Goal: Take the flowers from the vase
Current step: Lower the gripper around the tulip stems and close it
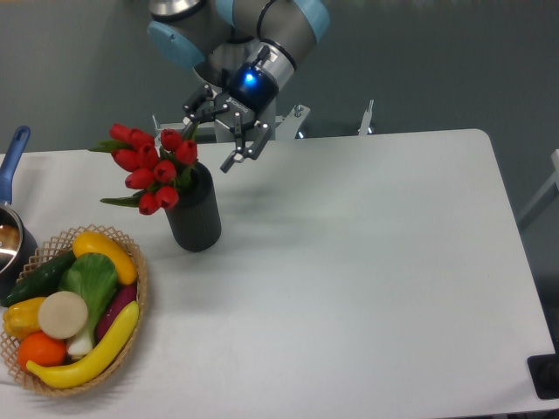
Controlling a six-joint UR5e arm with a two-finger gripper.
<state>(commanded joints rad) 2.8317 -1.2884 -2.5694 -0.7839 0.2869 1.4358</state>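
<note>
The tabletop (367,262) was the biggest thing in my view, w/ plenty of bare surface to the right of the work. The arm (262,26) reached in from the top edge, angled down toward the left. At the far left sat the wicker basket (135,305) of toy veg & fruit, near the vase but apart from it, and a pan (10,236) was cut off by the left edge.

The vase (196,214) stood upright, and the flowers (150,168) were in it, leaning out to the left w/ the buds spilling over the rim. The hand (211,144) hung just above and right of the bunch, fingers spread, gripping nothing.

My worries, as guesses only:
- The stems were hidden inside the vase, so the only grab pts I could see were buds & leaves. Pinching those could slip or crush them.
- The hand was tilted. Coming in at that angle, I thought a finger (234,160) might hit the rim and tip the vase toward the basket.
- If the stems sat tight, lifting might drag the vase up too.
- Depth was hard to judge from one cam, so I couldn't tell how far apart hand and buds really were.
</note>
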